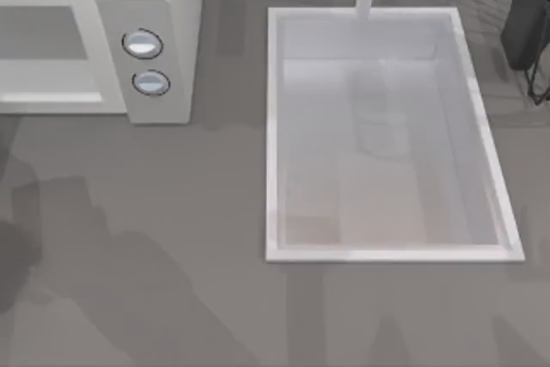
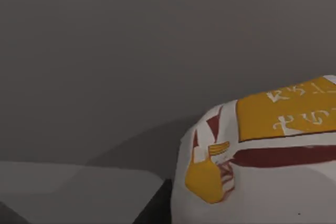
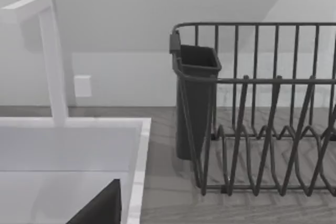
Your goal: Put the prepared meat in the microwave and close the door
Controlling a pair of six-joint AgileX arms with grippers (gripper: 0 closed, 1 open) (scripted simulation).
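Door (image 1: 47, 53) on the microwave (image 1: 159, 40) looks open with no meat inside, so step 1 is putting the meat in; can't tell either gripper's state.

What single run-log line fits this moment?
microwave: top view's upper left | door: open | sink: centre-right | dish rack: beside sink | printed package: near left wrist

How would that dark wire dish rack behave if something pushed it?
The dish rack is thin open wire, so probably light for its size and stiff. Its wide, low base on the counter suggests it would slide rather than tip. The solid holder at one corner might make it swivel.
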